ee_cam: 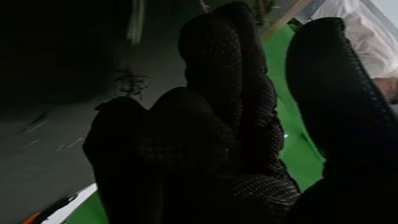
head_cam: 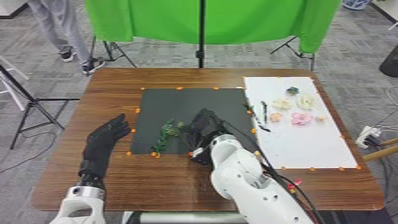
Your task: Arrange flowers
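The right hand [head_cam: 208, 126] wears textured black fabric, its thumb apart from the extended fingers; a wispy green sprig [head_cam: 166, 133] lies near them at eight o'clock, on a dark rectangular sheet [head_cam: 182, 102]; the left hand's [head_cam: 107, 133] fingers are partly bent.

A green cloth [head_cam: 253, 22] hangs beyond the brown wooden surface [head_cam: 115, 87]; a black tripod [head_cam: 34, 103] stands on grey carpet [head_cam: 160, 52] to the left.
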